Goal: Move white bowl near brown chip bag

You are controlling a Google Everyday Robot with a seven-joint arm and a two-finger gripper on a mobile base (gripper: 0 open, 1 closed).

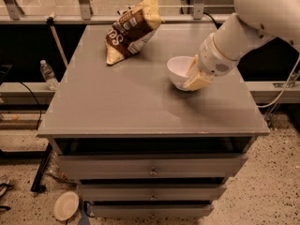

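The white bowl [180,71] stands upright on the grey table top [126,102], right of centre. My gripper [197,78], cream-coloured at the end of the white arm [243,27], is at the bowl's right rim and overlaps it. The brown chip bag [132,28] lies at the back of the table, left of the bowl and about a bowl's width away from it. The bowl's right side is hidden behind the gripper.
The table is a drawer cabinet with handles [153,172] at the front. A water bottle [48,74] stands on a ledge to the left. A flat cream plate [65,205] lies on the floor at the lower left. A rail [93,18] runs behind the table.
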